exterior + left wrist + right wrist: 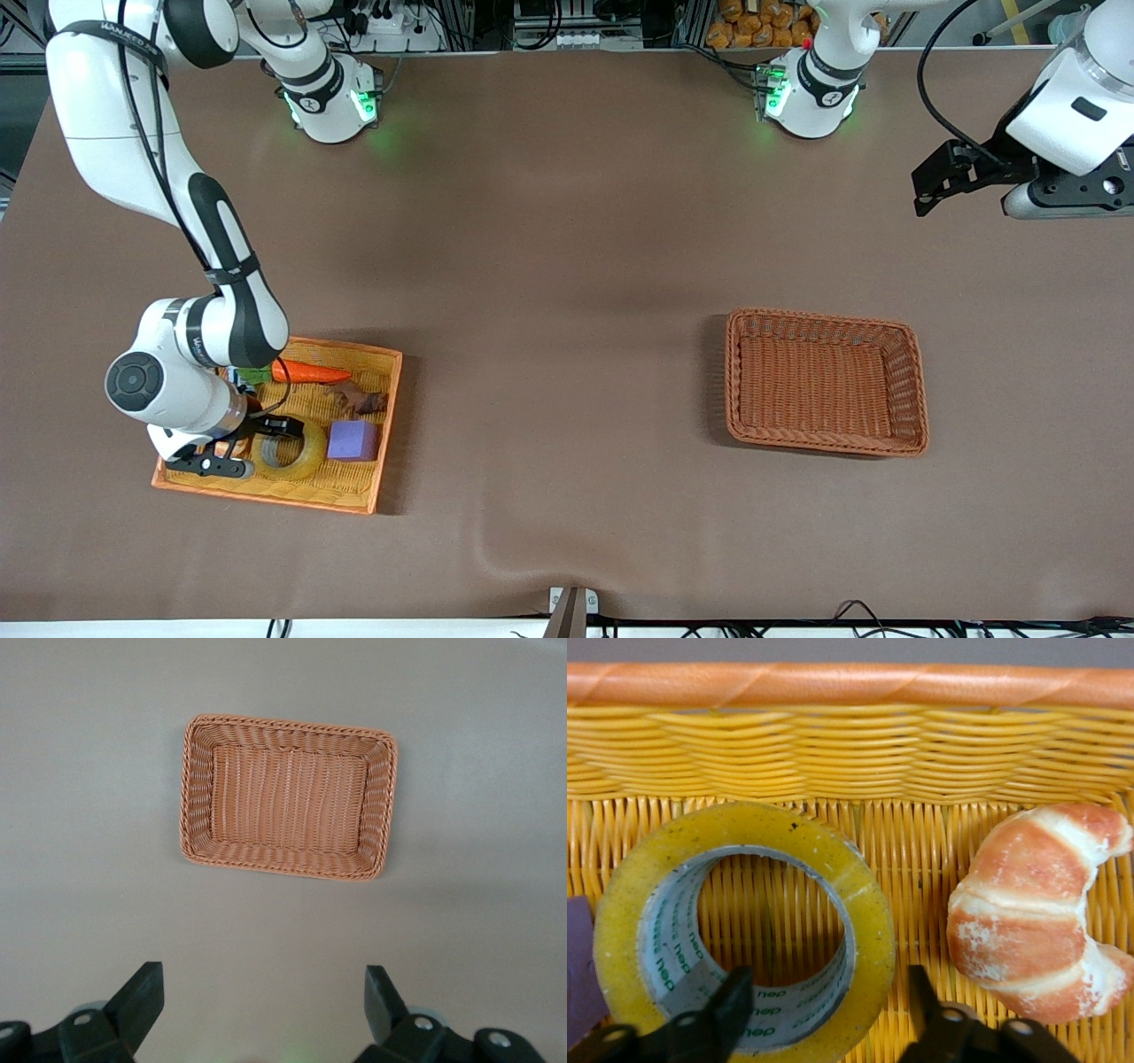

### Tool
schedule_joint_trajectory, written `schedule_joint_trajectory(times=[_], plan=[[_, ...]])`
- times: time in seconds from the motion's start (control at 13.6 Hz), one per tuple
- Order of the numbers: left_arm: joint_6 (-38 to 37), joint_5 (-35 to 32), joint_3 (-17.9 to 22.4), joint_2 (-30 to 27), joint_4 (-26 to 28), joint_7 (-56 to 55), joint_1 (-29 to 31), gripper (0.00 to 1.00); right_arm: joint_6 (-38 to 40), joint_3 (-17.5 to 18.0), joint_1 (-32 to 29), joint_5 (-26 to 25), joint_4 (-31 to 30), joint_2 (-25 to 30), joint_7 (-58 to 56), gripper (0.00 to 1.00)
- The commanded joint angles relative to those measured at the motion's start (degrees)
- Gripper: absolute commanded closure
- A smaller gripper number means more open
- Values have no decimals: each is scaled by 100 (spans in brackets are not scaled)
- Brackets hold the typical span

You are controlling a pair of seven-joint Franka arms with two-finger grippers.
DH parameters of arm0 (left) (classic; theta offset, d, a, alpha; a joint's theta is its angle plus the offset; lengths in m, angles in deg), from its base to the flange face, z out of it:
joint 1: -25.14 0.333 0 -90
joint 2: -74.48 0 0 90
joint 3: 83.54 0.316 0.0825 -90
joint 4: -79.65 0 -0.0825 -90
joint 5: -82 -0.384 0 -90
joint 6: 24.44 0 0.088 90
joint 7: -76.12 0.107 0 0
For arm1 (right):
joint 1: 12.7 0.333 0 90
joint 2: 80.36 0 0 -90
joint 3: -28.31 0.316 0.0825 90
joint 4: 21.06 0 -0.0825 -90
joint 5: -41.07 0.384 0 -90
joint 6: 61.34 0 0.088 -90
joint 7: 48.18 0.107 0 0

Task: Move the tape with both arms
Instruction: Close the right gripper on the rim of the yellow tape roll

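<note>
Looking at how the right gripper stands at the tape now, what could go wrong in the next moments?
The right gripper straddles one wall of the tape, one finger in the hole. If the grip is shallow, the roll may tilt or slip when lifted. The croissant and purple cube lie close beside it and might get nudged. The left gripper waits open above the table.

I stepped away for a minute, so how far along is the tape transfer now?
Nothing is done yet: the tape lies in the yellow tray beside the purple cube. In hand: the right gripper straddles the roll's wall, one finger inside its hole. Left: lift and pass it to the left gripper, waiting open; the brown basket looks the likely destination.
</note>
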Motion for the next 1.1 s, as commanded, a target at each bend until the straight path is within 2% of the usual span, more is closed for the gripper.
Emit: schedule_joint_trajectory(times=[0.0, 0.22, 0.44, 0.73, 1.03], plan=[[-79, 155, -14, -48, 18, 42, 32, 0, 33, 6, -48, -18, 136, -84, 28, 100], [-62, 155, -14, -21, 1, 33, 32, 0, 68, 6, -75, -10, 162, -23, -155, 100], [-36, 155, -14, 5, 9, 24, 23, 0, 252, 50, -329, 34, 180, 109, -849, 100], [-1, 155, -23, 40, 18, 24, -3, 0, 1418, 59, -409, 52, 372, 741, -1194, 100], [52, 155, -49, 128, 18, -28, -100, 0, 2931, 50, -129, 780, 1031, 891, -853, 100]])
